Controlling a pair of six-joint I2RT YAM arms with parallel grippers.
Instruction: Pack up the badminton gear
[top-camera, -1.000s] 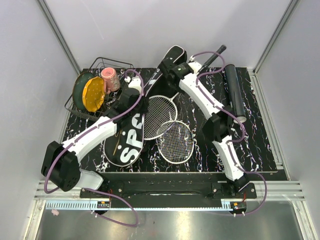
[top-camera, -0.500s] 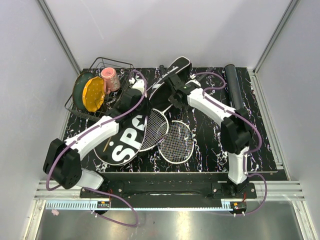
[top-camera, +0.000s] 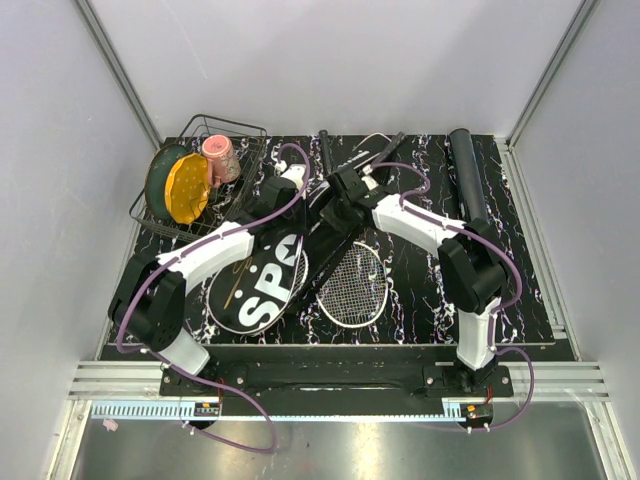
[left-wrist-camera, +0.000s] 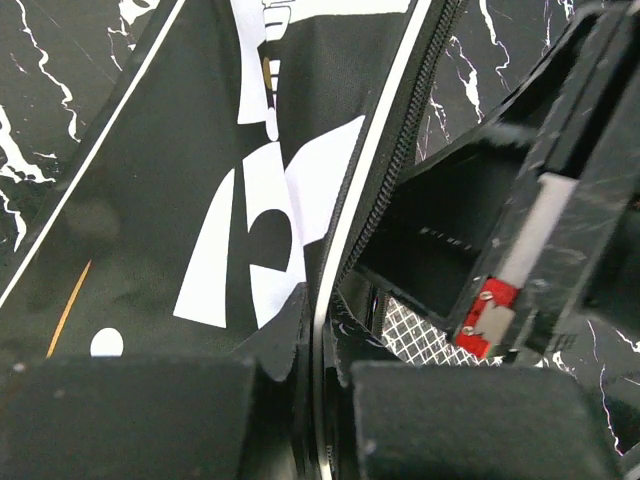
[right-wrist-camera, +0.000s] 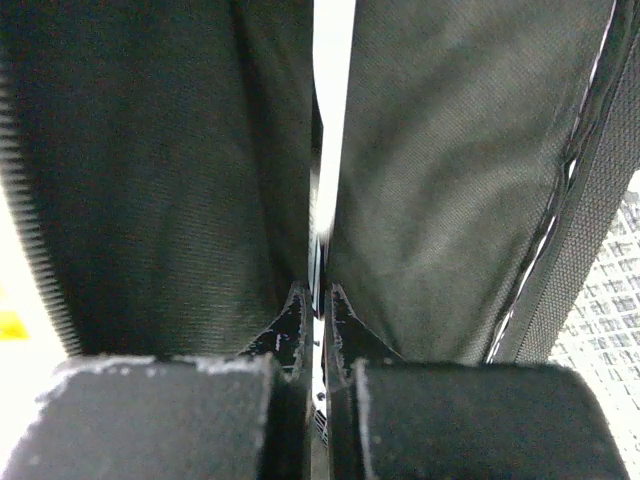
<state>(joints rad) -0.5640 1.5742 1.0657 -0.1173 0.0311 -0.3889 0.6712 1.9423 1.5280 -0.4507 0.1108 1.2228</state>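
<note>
Bag (top-camera: 245, 300) is the closest thing to the arm bases for us. Its wide end lies flat on the table (top-camera: 520, 290), left of centre, with the white letters "SPO" facing up. Just right of it is the racket (top-camera: 352, 285), strung head down on the marbled top. Its rim is touching the bag's edge or just beside it, and we can't quite say which. The shaft heads away under the right arm and we lose it there.

A bit further out, both arms meet over the bag's narrower part. In the left wrist camera, the left gripper (left-wrist-camera: 303, 378) is squeezed nearly closed, with the bag's white-piped zipper edge pinched between the pads. The edge is raised enough that a patch of white strings shows underneath, though we can't tell which racket they belong to. The right gripper (right-wrist-camera: 315, 378) looks much the same in its own camera: fingers almost together, black bag fabric clamped in the thin gap, cloth rising on both sides. The left wrist view also shows the right gripper just beside that same edge.

Beyond that, the tube (top-camera: 467, 185) lies along the right side of the table, well apart from the bag. The far left corner has the basket (top-camera: 236, 130) holding a yellow plate (top-camera: 187, 190) and a green plate (top-camera: 158, 172) on edge, plus the pink cup (top-camera: 220, 157).
</note>
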